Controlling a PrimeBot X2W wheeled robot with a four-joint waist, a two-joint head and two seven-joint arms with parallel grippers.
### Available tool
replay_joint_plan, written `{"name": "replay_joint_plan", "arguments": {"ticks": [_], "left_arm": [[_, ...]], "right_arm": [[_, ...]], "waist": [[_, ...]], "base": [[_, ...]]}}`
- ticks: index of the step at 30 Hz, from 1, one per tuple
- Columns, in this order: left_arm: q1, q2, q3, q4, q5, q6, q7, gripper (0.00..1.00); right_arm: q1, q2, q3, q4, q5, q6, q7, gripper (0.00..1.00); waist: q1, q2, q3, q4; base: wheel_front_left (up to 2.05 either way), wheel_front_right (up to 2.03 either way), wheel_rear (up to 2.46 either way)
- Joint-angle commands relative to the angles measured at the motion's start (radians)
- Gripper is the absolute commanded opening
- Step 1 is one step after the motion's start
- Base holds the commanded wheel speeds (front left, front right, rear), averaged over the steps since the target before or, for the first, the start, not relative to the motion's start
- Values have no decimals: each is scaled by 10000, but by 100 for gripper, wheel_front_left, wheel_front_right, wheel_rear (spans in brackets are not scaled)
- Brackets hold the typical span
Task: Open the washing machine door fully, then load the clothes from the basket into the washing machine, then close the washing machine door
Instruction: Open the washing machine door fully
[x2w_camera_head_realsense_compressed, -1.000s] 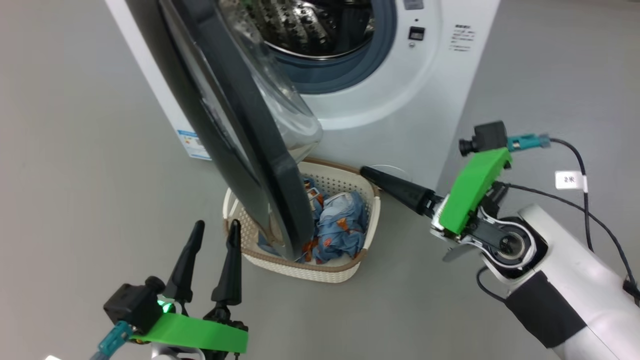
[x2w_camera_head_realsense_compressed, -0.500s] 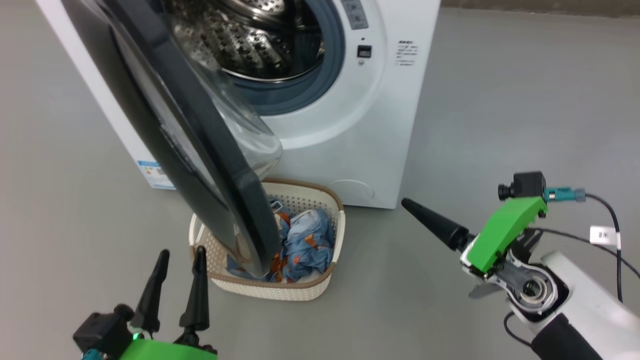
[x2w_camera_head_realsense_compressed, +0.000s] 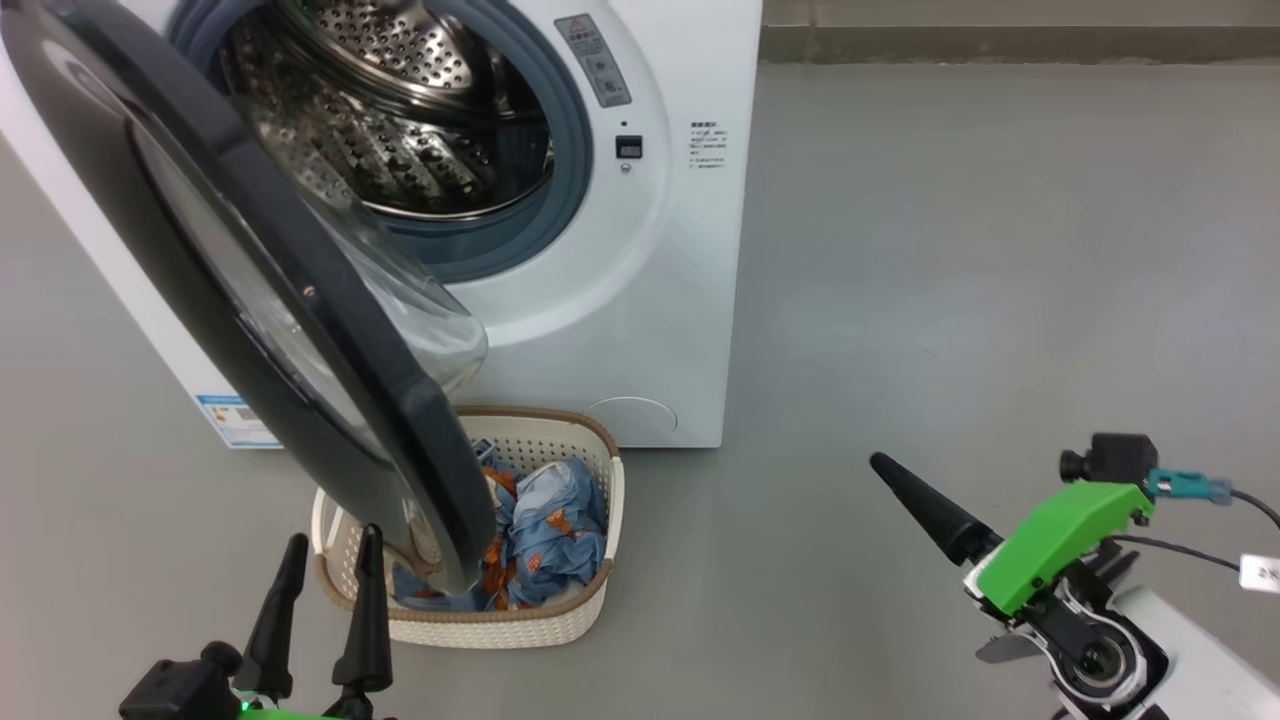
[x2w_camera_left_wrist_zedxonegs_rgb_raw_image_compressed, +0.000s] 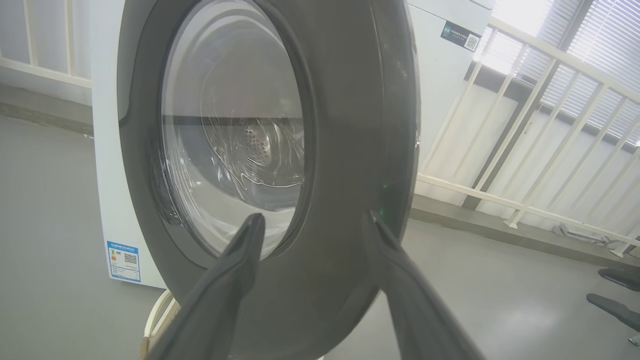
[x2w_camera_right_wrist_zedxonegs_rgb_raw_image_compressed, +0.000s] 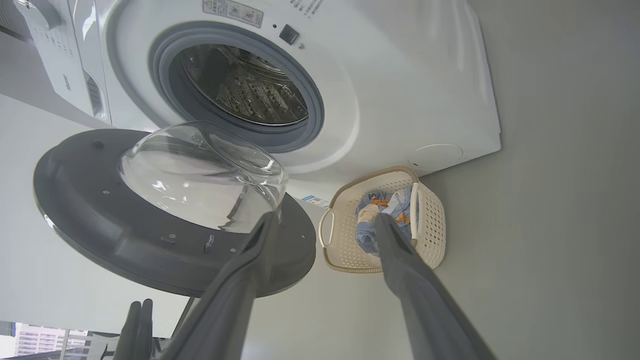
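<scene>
Door (x2w_camera_head_realsense_compressed: 390, 400) — glossy black, round — partly hides perforated cream basket (x2w_camera_head_realsense_compressed: 520, 628); left fingers (x2w_camera_head_realsense_compressed: 368, 610), right fingers (x2w_camera_right_wrist_zedxonegs_rgb_raw_image_compressed: 417, 295) spread.

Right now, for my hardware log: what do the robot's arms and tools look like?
Left tool: two long dark tapered fingers, black camera block. Right tool: dark fingers, bright green cover, black camera, teal plug, black cable with white tag, white forearm.

You are in a plain indoor laundry or test area: a white washing machine (x2w_camera_head_realsense_compressed: 660, 300) stands on a bare grey floor (x2w_camera_head_realsense_compressed: 1000, 250), with a white railing (x2w_camera_left_wrist_zedxonegs_rgb_raw_image_compressed: 550, 52) and window blinds (x2w_camera_left_wrist_zedxonegs_rgb_raw_image_compressed: 600, 35) beyond.
</scene>
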Motion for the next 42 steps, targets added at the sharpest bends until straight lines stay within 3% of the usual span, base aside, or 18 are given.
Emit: {"name": "replay_joint_plan", "arguments": {"ticks": [1, 15, 21, 26, 35, 42], "left_arm": [[-72, 177, 373, -304, 31, 6, -61, 100], [18, 108, 514, -349, 8, 6, -61, 100], [65, 66, 580, -363, 9, 6, -61, 100], [83, 41, 640, -383, 12, 6, -61, 100], [13, 28, 658, -356, 21, 6, -61, 100], [-16, 43, 647, -314, 6, 6, -61, 100]], "right_arm": [[136, -187, 15, -160, -180, 60, -338, 100], [781, -630, 736, 756, -1037, 60, -2973, 100], [862, -741, 890, 1260, -1710, 60, -3456, 100], [1005, -560, 52, 1420, -2729, 60, -3499, 100], [1604, -65, -1658, 1095, -5586, 60, -3503, 100], [2139, 347, -2650, 748, -6939, 60, -3503, 100]], "waist": [[0, -1, -60, -120], [0, -1, -117, -241], [0, -1, -123, -237], [0, -1, -85, -254], [0, -1, -50, -213], [0, -1, -47, -148]], "base": [[0, 0, 0], [0, 0, 0], [0, 0, 0], [0, 0, 0], [0, 0, 0], [0, 0, 0]]}}
